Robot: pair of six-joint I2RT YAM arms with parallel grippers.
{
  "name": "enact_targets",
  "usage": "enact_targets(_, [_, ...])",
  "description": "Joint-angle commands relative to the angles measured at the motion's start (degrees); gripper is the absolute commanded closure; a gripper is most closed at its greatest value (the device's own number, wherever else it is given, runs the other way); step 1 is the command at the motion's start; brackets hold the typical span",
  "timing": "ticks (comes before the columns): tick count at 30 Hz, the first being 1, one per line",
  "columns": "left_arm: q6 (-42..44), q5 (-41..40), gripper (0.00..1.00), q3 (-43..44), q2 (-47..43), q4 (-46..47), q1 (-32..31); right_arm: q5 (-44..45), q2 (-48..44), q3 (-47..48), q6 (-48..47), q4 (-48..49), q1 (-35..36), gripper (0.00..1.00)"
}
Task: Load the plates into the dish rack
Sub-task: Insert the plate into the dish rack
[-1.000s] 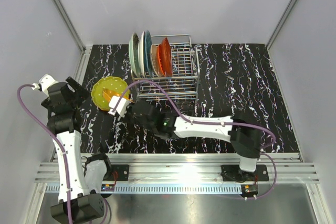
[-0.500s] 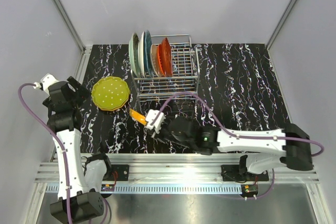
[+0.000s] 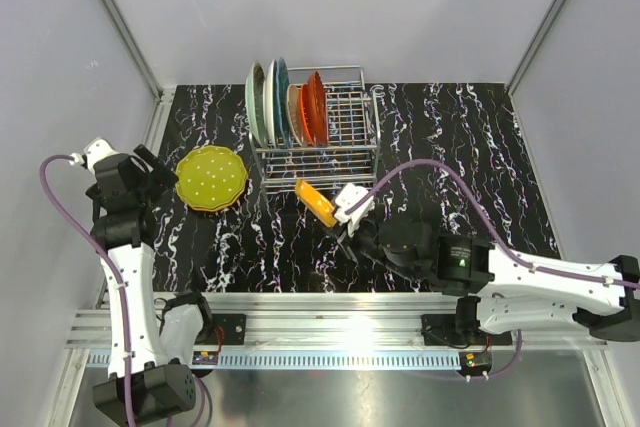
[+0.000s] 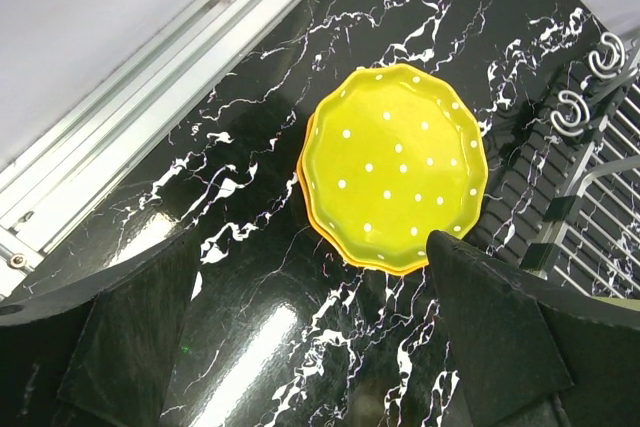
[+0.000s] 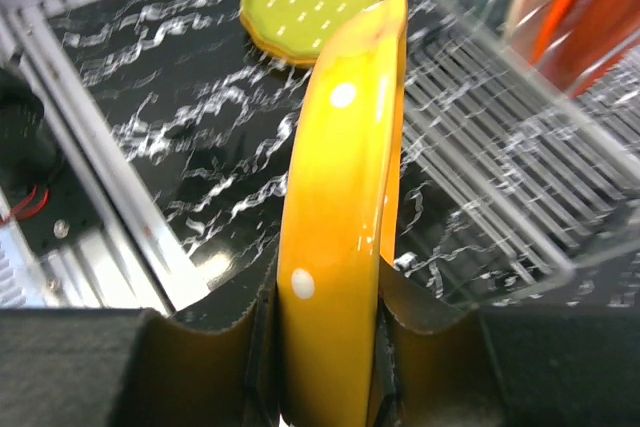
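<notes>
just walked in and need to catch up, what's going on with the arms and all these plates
The right gripper holds an orange plate on edge, just in front of the rack, not yet slotted in. Six plates stand upright at the rack's left end. To the rack's left, a yellow-green plate lies flat on the table, with an orange rim showing beneath it. The left gripper is open near that plate and holds nothing.

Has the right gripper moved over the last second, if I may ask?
Yes: the right gripper, gripping the orange plate, moved right, from the dotted plate to before the rack.
</notes>
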Motion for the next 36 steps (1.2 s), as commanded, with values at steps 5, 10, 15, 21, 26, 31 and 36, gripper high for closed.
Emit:
enact_targets(5, [1.4,1.7,0.01,0.5,0.3,2.4,-0.3,13.8,1.3,18.8,-9.3,8.2,0.2,1.00])
enact_targets(10, [1.5,2.2,0.01,0.5,0.6,2.5,-0.3,13.3,4.8,24.8,-7.7,6.6,-6.2,1.00])
enact_targets(15, [1.7,3.0,0.01,0.5,1.0,2.6,-0.4,8.4,6.7,28.6,-2.3,6.0,-15.4,1.00])
enact_targets(21, [1.8,4.0,0.01,0.3,1.2,2.8,-0.4,2.5,12.7,35.0,4.1,3.1,-23.9,1.00])
enact_targets(26, [1.8,4.6,0.01,0.2,1.4,2.8,-0.5,-1.0,16.5,38.5,10.8,2.7,-29.6,1.00])
enact_targets(31, [1.9,4.8,0.01,0.2,1.6,2.8,-0.6,-1.1,19.2,39.1,14.5,5.0,-32.0,1.00])
enact_targets(36, [2.0,5.1,0.01,0.1,1.6,2.9,-0.8,-1.7,22.1,40.3,17.1,6.4,-33.3,1.00])
